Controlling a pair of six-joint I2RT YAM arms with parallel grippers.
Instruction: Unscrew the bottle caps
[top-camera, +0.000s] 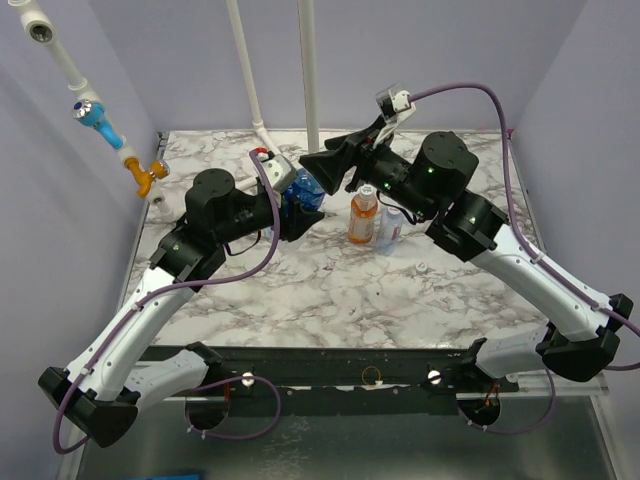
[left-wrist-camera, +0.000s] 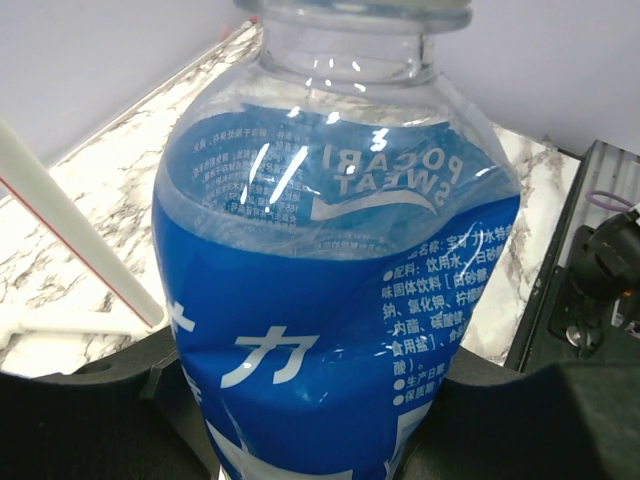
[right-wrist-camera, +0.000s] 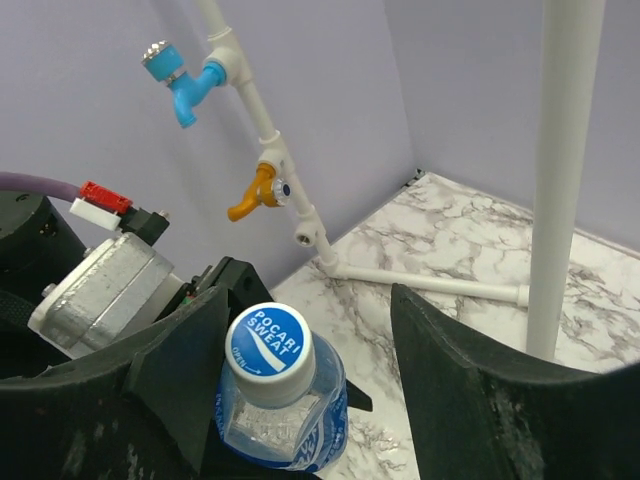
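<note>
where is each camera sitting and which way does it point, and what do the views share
Top external: above and behind, looking down on the marble table; left arm and right arm show whole.
Left wrist: on the left arm, facing past its fingers at the blue-label bottle they clamp.
Right wrist: on the right arm, looking between its open fingers at that bottle's white cap.
Shared: all three show that bottle.

The top view looks down at the whole table (top-camera: 330, 290) from behind. Both wrist views sit close to one blue bottle (left-wrist-camera: 330, 350).
</note>
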